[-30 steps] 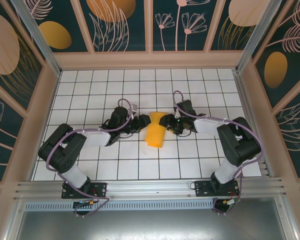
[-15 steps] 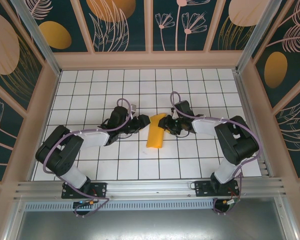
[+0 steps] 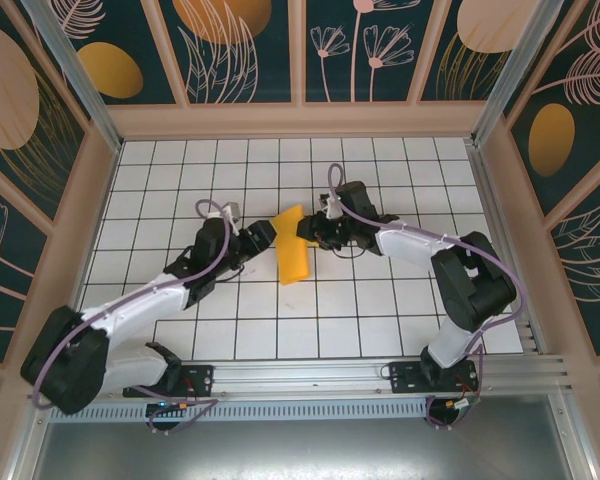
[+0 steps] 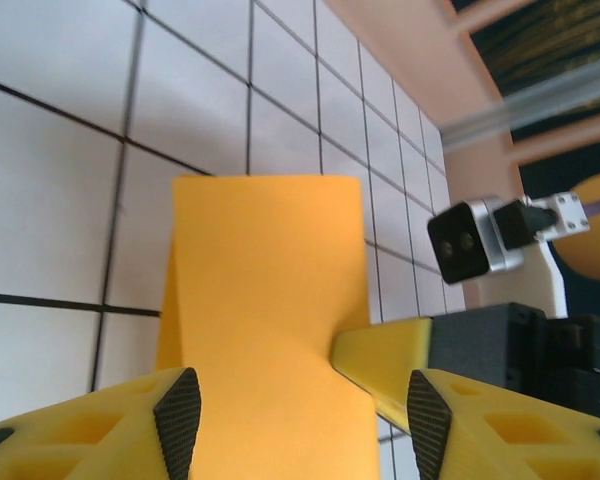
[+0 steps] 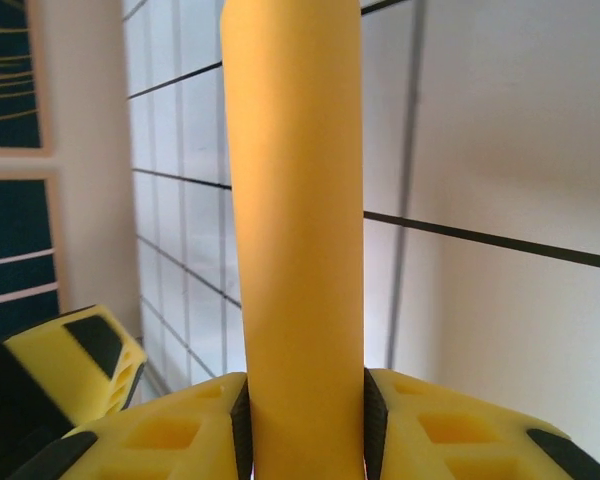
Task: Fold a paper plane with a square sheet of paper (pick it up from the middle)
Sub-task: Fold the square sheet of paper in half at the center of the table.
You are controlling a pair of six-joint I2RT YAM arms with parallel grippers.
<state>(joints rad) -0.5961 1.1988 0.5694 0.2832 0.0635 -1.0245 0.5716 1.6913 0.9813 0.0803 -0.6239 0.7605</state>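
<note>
The square sheet of paper [image 3: 291, 258] is orange-yellow and bent lengthwise into a narrow curl over the white grid table [image 3: 380, 320]. My right gripper [image 3: 306, 230] is shut on its far end. In the right wrist view both pads squeeze the rolled sheet of paper [image 5: 292, 180] at the right gripper [image 5: 305, 425]. My left gripper [image 3: 264, 237] sits at the paper's left side. In the left wrist view the left gripper [image 4: 302, 425] is open, its jaws wide on either side of the paper [image 4: 265, 260]. A yellow finger of the right gripper [image 4: 385, 355] reaches in between them.
Pale wooden walls [image 3: 300, 120] with dark leafy panels enclose the table on three sides. A metal rail [image 3: 300, 378] carries both arm bases along the near edge. The left gripper's finger [image 5: 70, 370] shows at the lower left of the right wrist view.
Both grippers and the paper have shifted left and toward the back wall. The right jaws have closed, narrowing the paper into a curl. The left jaws have widened and the left elbow has swung out toward the near left corner.
</note>
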